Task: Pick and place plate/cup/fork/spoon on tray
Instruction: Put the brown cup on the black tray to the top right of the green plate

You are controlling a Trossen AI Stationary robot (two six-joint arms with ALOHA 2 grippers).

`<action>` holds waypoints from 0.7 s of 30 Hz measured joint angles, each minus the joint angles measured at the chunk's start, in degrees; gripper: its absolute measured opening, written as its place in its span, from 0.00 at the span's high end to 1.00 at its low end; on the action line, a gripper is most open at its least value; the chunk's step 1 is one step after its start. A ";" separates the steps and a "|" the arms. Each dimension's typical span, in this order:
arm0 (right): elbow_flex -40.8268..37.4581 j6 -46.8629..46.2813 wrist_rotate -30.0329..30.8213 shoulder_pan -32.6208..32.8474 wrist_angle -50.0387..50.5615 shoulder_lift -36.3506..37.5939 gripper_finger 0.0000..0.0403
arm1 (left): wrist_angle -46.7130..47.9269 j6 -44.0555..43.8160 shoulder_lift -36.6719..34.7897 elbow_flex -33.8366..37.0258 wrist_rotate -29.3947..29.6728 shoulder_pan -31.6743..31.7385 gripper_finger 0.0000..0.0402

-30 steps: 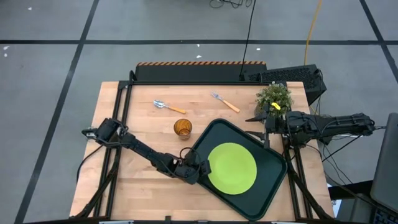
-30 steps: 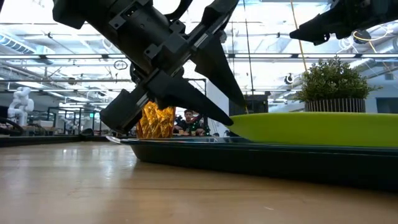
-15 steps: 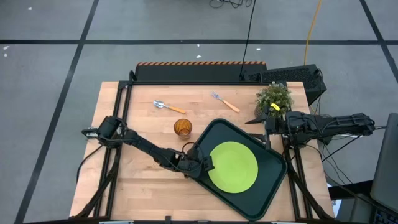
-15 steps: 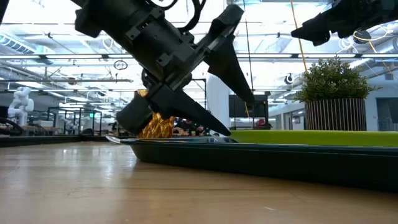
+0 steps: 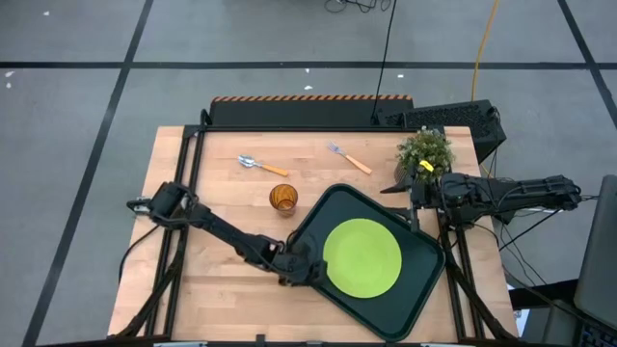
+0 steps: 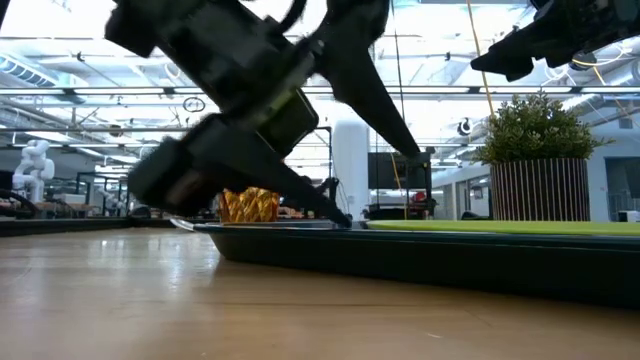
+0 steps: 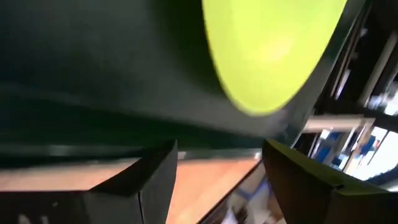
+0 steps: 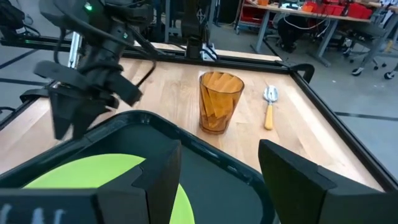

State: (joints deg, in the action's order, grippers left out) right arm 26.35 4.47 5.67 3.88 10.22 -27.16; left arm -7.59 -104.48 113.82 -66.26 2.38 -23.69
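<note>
We see the tray (image 5: 416,275) lying at the 4 o'clock part of the wooden table (image 5: 212,299), turned at an angle, with one corner coming up to the table's near edge. In it lies the plate (image 5: 362,257), flat, near the middle; in the low view the plate (image 6: 500,227) shows just above the tray's rim (image 6: 420,255). Nothing else is in the tray.

The left gripper (image 5: 310,274) is at the tray's 9 o'clock edge, just beside the plate, with its fingers spread apart and pinching nothing. In the left wrist view the two fingers (image 7: 149,180) stand apart with the plate (image 7: 273,50) and the dark tray (image 7: 93,68) before them. The right gripper (image 5: 393,185) hangs above the tray's 1 o'clock corner, beside the potted plant (image 5: 425,151); its fingers (image 8: 161,174) are also spread and hold nothing.

The cup (image 5: 282,200) stands upright on the bare wood, just beside the tray at its 10 o'clock side, not touching it. The spoon (image 5: 261,165) lies at the 11 o'clock part of the table and the fork (image 5: 347,157) at 12 o'clock, both well apart from the tray.

Around the table we see a grey floor with dark lines (image 5: 116,106). In the low view a large hall with ceiling lights (image 6: 60,70) is behind the table, and the right wrist view shows work benches (image 8: 311,18) there.
</note>
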 joint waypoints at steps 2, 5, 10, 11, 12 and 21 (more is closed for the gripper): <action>0.00 0.54 0.01 0.00 -0.06 -0.02 0.48 | 0.14 3.21 -0.51 0.02 -0.05 -0.54 0.41; 0.00 0.40 0.07 0.00 -0.07 -0.02 0.48 | 0.15 8.71 -1.40 0.02 0.13 -0.35 0.41; 0.00 -2.42 0.07 0.00 -0.07 0.00 0.48 | 0.11 20.13 -3.44 0.02 1.24 -0.18 0.41; 0.00 -2.90 0.09 0.00 -0.07 -0.02 0.48 | 0.20 22.95 -4.07 0.02 1.53 -0.38 0.41; 0.00 -3.31 0.11 0.00 -0.09 -0.02 0.48 | 0.09 25.65 -4.69 0.02 1.92 -0.56 0.41; 0.40 -3.27 0.30 -0.02 -4.27 -3.68 0.48 | 9.91 50.51 -14.71 -0.02 17.60 -3.92 0.41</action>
State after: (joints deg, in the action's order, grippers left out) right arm 26.75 1.19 5.97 3.86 5.95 -30.83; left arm 2.32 -53.97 99.11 -66.28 19.98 -27.61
